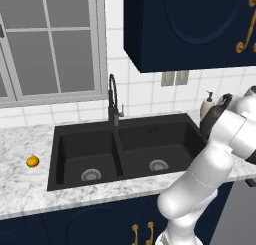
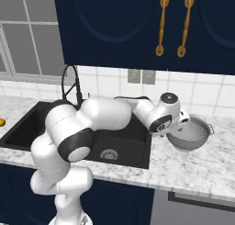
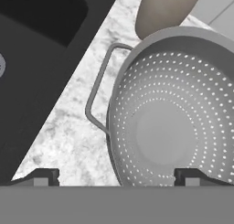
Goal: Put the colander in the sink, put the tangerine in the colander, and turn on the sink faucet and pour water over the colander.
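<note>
— Looking at progress: is anything done yet?

— Nothing, I'd judge. The silvery-grey perforated metal colander (image 2: 192, 133) sits on the speckled marble counter (image 2: 202, 173) right of the black double-basin sink (image 1: 125, 149), both basins bare. The small round orange tangerine (image 1: 32, 161) lies on the counter well to the sink's left. No water shows at the tall dark gooseneck faucet (image 1: 113, 100).

— And the claw?

— The two-finger gripper (image 3: 116, 175) hangs above the colander with its tips spread wide, holding nothing, the near rim between them. All three steps remain.

— Anything hard to make out?

— The hand camera cuts off the colander's far side. The beige soap bottle (image 1: 207, 106) is partly hidden behind the arm. The faucet's lever is too small to read.
</note>
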{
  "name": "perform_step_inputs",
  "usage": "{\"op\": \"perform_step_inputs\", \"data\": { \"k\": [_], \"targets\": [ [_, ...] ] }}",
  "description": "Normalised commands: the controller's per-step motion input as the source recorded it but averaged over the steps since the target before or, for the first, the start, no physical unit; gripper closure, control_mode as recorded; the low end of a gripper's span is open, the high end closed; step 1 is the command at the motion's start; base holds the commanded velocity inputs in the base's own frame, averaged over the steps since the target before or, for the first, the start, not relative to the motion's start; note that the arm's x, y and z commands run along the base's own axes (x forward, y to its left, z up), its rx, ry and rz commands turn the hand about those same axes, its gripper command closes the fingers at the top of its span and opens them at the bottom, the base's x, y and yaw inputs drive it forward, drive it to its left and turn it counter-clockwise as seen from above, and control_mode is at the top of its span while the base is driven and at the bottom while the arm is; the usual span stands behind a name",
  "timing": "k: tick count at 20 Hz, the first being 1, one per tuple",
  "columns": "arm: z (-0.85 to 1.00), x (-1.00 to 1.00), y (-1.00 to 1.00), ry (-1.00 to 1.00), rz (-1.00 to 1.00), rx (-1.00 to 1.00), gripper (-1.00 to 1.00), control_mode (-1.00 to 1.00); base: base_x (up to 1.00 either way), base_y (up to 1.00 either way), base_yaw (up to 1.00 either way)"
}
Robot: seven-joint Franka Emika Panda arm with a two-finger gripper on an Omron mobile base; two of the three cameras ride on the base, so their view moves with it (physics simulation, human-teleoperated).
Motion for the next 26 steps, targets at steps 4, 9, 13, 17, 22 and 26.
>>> {"op": "perform_step_inputs", "data": {
  "k": [4, 9, 13, 17, 22, 26],
  "targets": [
    [-0.15, 0.33, -0.24, 0.04, 0.03, 0.0, -1.0, -1.0, 0.0, 0.0, 0.0],
    [-0.26, 0.12, -0.07, 0.09, 0.02, 0.0, -1.0, -1.0, 0.0, 0.0, 0.0],
    [-0.46, 0.07, 0.0, 0.21, 0.01, -0.04, -1.0, -1.0, 0.0, 0.0, 0.0],
    [-0.56, 0.13, 0.0, 0.21, 0.0, -0.09, -1.0, -1.0, 0.0, 0.0, 0.0],
    [-0.55, 0.08, 0.05, 0.14, 0.0, -0.1, 1.0, -1.0, 0.0, 0.0, 0.0],
    [-0.46, 0.0, 0.23, 0.0, 0.0, -0.04, 1.0, -1.0, 0.0, 0.0, 0.0]
  ]
}}
